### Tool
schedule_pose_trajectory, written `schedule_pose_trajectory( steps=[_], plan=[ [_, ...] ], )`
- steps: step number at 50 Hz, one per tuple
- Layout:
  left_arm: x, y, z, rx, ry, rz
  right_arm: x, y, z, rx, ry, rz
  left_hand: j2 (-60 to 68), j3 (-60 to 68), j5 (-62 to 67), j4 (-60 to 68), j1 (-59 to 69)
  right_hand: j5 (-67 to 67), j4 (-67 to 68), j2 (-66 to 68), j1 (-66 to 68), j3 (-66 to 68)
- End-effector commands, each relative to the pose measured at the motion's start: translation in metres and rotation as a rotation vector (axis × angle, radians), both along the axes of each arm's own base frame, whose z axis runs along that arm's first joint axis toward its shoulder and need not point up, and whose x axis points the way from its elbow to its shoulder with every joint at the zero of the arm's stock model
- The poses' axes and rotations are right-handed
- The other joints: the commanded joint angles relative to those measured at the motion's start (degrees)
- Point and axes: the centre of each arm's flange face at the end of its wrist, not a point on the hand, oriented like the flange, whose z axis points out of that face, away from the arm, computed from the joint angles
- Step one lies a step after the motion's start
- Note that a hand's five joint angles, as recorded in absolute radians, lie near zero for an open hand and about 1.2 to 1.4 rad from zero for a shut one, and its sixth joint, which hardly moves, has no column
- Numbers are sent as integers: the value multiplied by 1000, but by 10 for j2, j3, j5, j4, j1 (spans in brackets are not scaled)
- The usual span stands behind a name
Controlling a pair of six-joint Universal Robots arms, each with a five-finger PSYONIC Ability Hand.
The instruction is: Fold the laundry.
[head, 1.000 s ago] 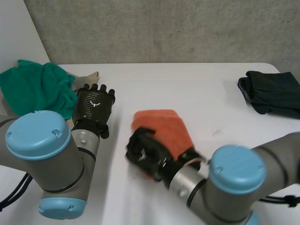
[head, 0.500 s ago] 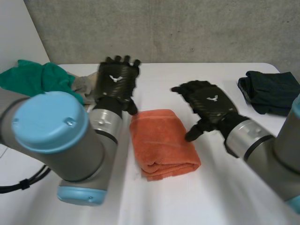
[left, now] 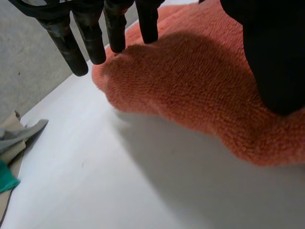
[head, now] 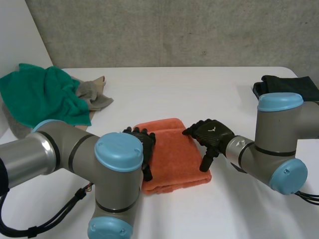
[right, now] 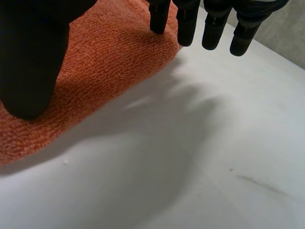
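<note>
A: From the head view?
B: Folded orange towel (head: 174,157) near the middle of the white counter (head: 199,94), a thick rectangle. Left hand (head: 142,147) laid on its left edge, right hand (head: 212,135) on its right edge. Crumpled green cloth (head: 40,94) with a beige-grey cloth (head: 92,94) just beside it at far left. Dark folded garment (head: 289,85) at far right, well apart.
A: And the left wrist view?
B: Adds the close texture: nubby terry loops, rounded at the fold. Fingers (left: 116,28) straight and spread, tips at the towel's corner, thumb (left: 271,57) resting on top, nothing pinched.
A: Right wrist view?
B: Much the same grip: straight fingers (right: 186,21) slightly apart at the towel's edge, thumb (right: 33,62) pressed into the pile. Smooth matte counter alongside, marked by a faint dark smudge (right: 259,183).
</note>
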Motion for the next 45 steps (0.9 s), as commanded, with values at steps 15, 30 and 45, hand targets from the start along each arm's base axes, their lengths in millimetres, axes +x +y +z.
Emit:
schedule_pose_trajectory(
  steps=[15,30,45],
  plan=[
    [-11,-22,106,-105,272,-370,-2,80,20,-292,-27,80,3,-4,6,6,11,-29,-23,-20,-22,-19],
    [-20,-13,118,-19,286,-545,11,96,-23,-319,-23,149,3,-4,7,6,11,-29,-23,-20,-22,-19],
    [-19,-14,115,-9,284,-540,24,75,-35,-399,-40,149,3,-4,7,6,11,137,143,146,144,146]
  ],
)
